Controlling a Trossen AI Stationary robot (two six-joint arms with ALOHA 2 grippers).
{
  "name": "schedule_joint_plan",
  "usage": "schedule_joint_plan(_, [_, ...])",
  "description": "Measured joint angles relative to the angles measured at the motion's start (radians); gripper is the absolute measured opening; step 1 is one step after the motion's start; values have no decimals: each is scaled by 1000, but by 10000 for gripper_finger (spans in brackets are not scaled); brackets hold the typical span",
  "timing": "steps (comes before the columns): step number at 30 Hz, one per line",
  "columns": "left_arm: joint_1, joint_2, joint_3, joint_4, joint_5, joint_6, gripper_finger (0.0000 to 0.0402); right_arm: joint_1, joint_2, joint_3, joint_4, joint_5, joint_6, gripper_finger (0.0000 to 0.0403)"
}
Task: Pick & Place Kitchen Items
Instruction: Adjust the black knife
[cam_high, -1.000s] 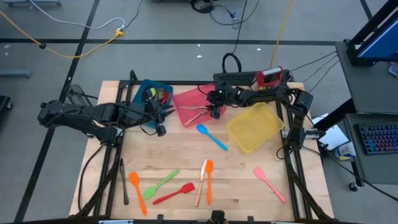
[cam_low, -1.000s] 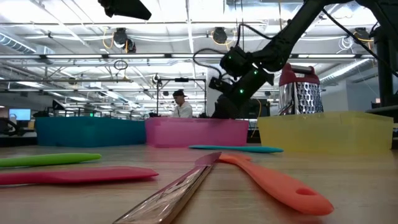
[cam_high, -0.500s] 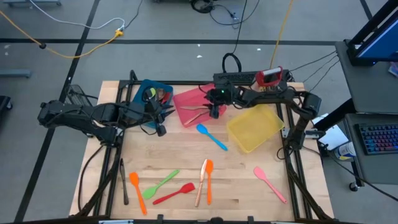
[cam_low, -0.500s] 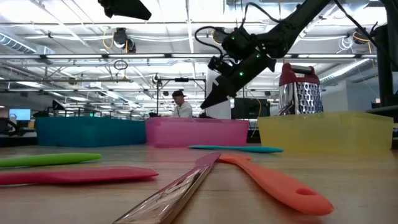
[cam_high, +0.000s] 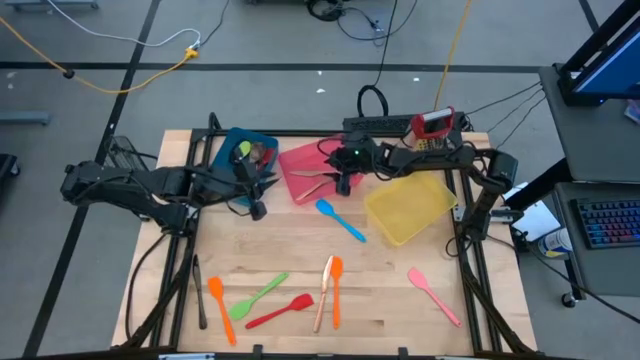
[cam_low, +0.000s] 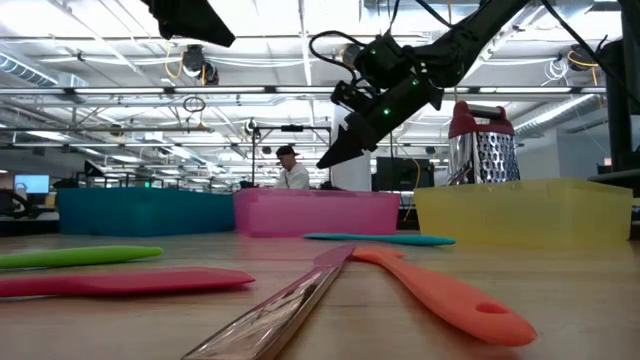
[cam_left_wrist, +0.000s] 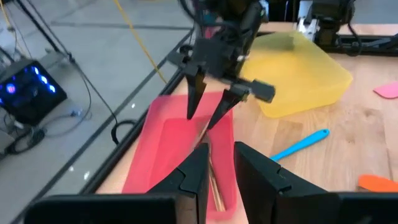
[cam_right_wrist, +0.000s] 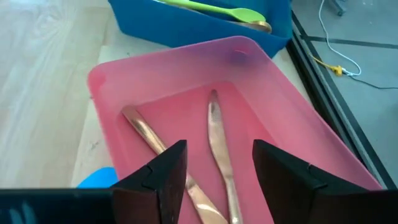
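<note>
With copper cutlery (cam_right_wrist: 217, 149) already in the pink bin (cam_high: 300, 160) at twelve o'clock, right gripper (cam_high: 344, 182) hovers above, fingers apart and empty; spatulas (cam_high: 335, 275) at six o'clock await sorting.

Pink bin (cam_right_wrist: 155, 93) — copper cutlery (cam_right_wrist: 217, 143) inside — blue bin (cam_right_wrist: 186, 28) beside.

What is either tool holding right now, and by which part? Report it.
Nothing is held. The right tool hangs open and empty above the pink bin; the left tool is empty too.
</note>
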Motion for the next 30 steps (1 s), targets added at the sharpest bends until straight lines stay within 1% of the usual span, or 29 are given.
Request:
schedule_joint_plan(10, [-9, 0, 0, -178, 0, -237, 81, 59, 0, 0, 2, 0, 0, 176])
schedule_joint_plan(17, [-74, 17, 0, -254, -2, -409, 81, 88, 0, 0, 13, 0, 0, 172])
schedule_joint_plan(25, [-158, 109, 1, -298, -16, -579, 81, 117, 0, 0, 31, 0, 0, 173])
schedule_joint_plan(30, [-221, 186, 1, -357, -8, -760, 81, 133, 0, 0, 72, -1, -1, 170])
